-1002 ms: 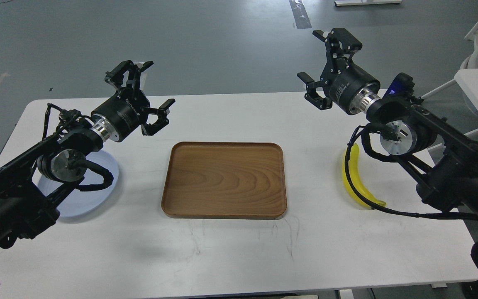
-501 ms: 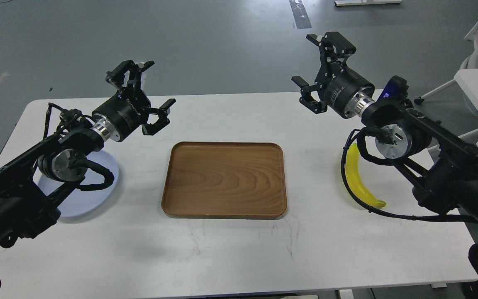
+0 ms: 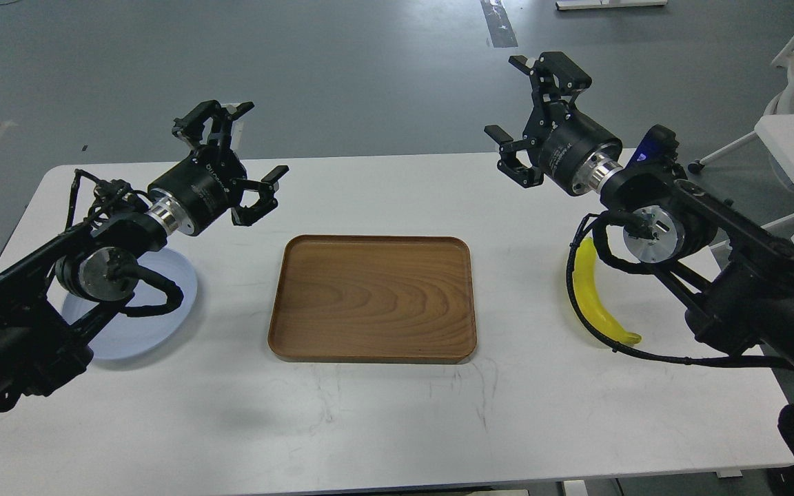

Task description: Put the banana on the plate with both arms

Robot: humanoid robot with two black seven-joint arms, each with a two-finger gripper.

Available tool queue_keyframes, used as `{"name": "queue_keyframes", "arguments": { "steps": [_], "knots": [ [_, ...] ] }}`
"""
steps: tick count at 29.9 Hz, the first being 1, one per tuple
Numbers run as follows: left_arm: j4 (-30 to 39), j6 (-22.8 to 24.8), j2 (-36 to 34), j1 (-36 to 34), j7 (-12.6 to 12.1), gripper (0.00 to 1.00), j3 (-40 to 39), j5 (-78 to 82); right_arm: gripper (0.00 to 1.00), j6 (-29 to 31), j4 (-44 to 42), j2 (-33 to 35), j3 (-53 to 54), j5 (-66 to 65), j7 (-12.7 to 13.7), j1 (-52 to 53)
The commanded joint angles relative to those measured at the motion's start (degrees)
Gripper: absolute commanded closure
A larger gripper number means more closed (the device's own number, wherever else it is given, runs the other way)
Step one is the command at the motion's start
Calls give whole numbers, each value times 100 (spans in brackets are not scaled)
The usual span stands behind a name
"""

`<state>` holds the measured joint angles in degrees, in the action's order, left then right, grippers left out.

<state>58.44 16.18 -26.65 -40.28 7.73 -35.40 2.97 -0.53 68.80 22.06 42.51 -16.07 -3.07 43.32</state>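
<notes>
1. the white table [image 3: 383, 413] fills the head view, with a brown wooden tray [image 3: 371, 297] lying flat at its centre.
2. the banana [image 3: 591, 296] lies on the table at about 3 o'clock from the tray, well apart from it. it curves from near the right arm's wrist down to a tip at about 5 o'clock, and a black cable [image 3: 579, 313] runs along its left edge.
3. the plate [image 3: 156, 324] sits on the table at about 9 o'clock from the tray, near it but not touching. the left arm's wrist and cable loop cover much of it.
4. the left gripper [image 3: 242, 162] hangs above the table at about 10 o'clock from the tray. its fingers are spread wide and hold nothing.
5. the right gripper [image 3: 524, 103] is raised over the far edge of the table at about 1 o'clock from the tray. its fingers are also spread wide and hold nothing.
6. the right gripper stands clear of the banana, which lies below and behind it, nearer the robot.
7. the banana and the plate lie at opposite sides of the table, with the tray between them.
</notes>
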Motion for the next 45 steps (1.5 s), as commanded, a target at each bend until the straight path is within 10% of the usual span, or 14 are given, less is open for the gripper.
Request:
{"name": "queue_keyframes", "arguments": {
  "steps": [1,45],
  "knots": [
    [1,0,-15,11,0,0,-2,2,0,0,2,0,-6,-10,0,9],
    [1,-18,204,-41,0,0,7,29,0,0,-6,-114,-103,-98,-9,45]
  ]
}}
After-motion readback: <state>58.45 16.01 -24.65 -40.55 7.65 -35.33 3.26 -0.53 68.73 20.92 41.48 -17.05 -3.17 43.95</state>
